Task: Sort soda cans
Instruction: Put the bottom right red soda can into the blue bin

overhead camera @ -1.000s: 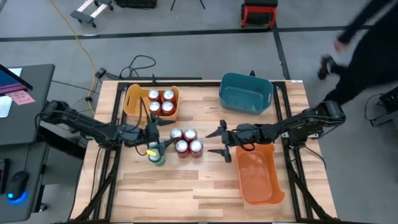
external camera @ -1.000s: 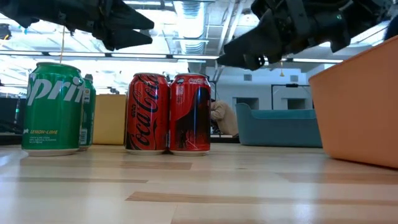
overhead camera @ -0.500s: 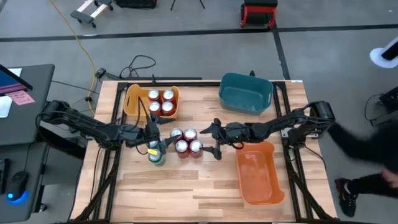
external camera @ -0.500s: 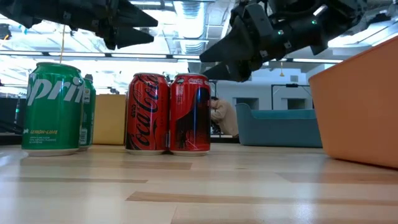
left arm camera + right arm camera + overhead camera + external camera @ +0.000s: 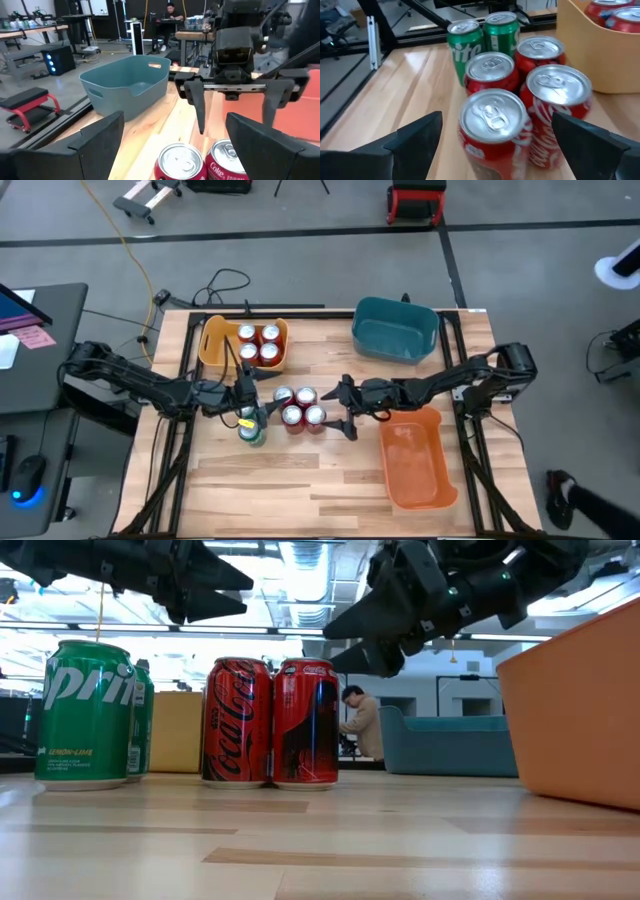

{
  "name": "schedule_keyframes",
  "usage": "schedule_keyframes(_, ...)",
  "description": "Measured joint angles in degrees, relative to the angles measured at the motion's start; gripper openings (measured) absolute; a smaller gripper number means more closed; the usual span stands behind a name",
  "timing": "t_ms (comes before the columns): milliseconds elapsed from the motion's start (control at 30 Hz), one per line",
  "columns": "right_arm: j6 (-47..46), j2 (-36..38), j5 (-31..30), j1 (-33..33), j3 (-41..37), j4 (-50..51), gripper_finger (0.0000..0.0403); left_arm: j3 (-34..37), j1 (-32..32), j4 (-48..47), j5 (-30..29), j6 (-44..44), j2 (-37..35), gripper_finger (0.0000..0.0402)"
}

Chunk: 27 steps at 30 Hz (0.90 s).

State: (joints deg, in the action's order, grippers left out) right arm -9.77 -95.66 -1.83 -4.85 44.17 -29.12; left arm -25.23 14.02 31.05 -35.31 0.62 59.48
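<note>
Altogether, ten cans are showing from above: four red ones are sitting in the yellow bin (image 5: 216,345), four more red cans (image 5: 299,407) are standing in a tight cluster mid-counter (image 5: 300,480), and two green cans (image 5: 251,430) are standing just left of that cluster, partly hidden by the left arm. A teal bin (image 5: 395,330) is lying at the far edge and an orange bin (image 5: 415,460) at the right, both holding nothing that can be seen.

The right hand (image 5: 347,410) is hovering just right of the red cluster, its fingers spread wide and gripping nothing; in its wrist view the nearest red can (image 5: 492,130) is sitting between the two fingertips (image 5: 415,140), untouched. The left hand (image 5: 243,402) is hanging above the green cans, just left of the cluster, fingers also wide apart and empty; its wrist view is looking over two red can tops (image 5: 180,162) towards the other hand (image 5: 232,107).

From counter level, the front green can (image 5: 84,712) is reading "Sprite" in part, with "LEMON-LIME" below, and the left red can (image 5: 236,722) is showing Coca-Cola script. A person (image 5: 362,725) is sitting in the room behind.
</note>
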Motion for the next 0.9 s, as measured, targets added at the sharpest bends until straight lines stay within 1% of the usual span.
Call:
schedule_keyframes(267, -0.3, -5.9, -0.4, -0.5, 3.6, 0.6, 0.04, 0.0, 0.0, -0.8, 0.0, 0.6, 0.0, 0.0346)
schedule_keyframes(500, -0.3, -6.1, -1.8, 0.2, 3.6, 1.6, 0.04, 0.0, 0.0, -1.2, 0.0, 0.7, 0.0, 0.0346)
schedule_keyframes(700, -0.4, -6.1, -4.1, 0.4, 3.9, 1.4, 0.04, 0.0, 0.0, -0.5, 0.0, 0.7, 0.0, 0.0346)
schedule_keyframes(800, -0.2, -6.2, -4.2, 0.4, 5.2, 4.6, 0.04, 0.0, 0.0, -0.5, 0.0, 0.7, 0.0, 0.0346)
schedule_keyframes(900, -0.2, -6.3, -4.2, 0.4, 5.2, 5.4, 0.04, 0.0, 0.0, -0.5, 0.0, 0.5, 0.0, 0.0346)
